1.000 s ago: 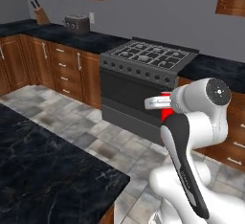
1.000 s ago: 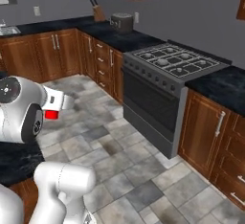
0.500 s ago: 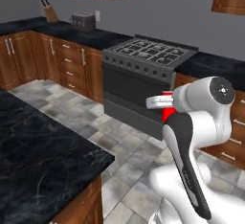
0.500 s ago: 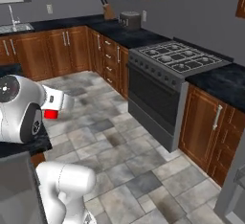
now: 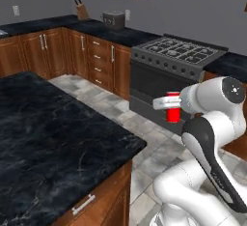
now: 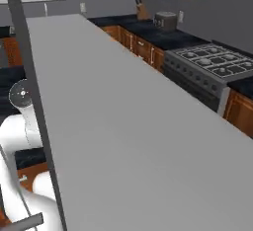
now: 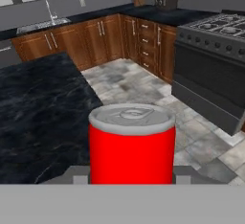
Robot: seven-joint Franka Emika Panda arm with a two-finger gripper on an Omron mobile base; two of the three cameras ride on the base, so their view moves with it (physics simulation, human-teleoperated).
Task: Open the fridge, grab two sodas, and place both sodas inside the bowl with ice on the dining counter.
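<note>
White glossy arm (image 5: 212, 138), rounded tubular links. Dark charcoal band curving along the link near the elbow, running down the lower segment. Round grey cap with small white centre mark on the wrist joint. Pale grey flat hand bar at the left. Bulbous white base segments.

A large flat grey panel (image 6: 138, 126) blocks most of the right base view, hiding the floor and part of the stove (image 6: 217, 69). In the hand view, the red can (image 7: 131, 144) is cut off at its base, and the finger tips beside it can just be made out. The dining counter (image 5: 53, 138) runs past the left base view's edge.
</note>
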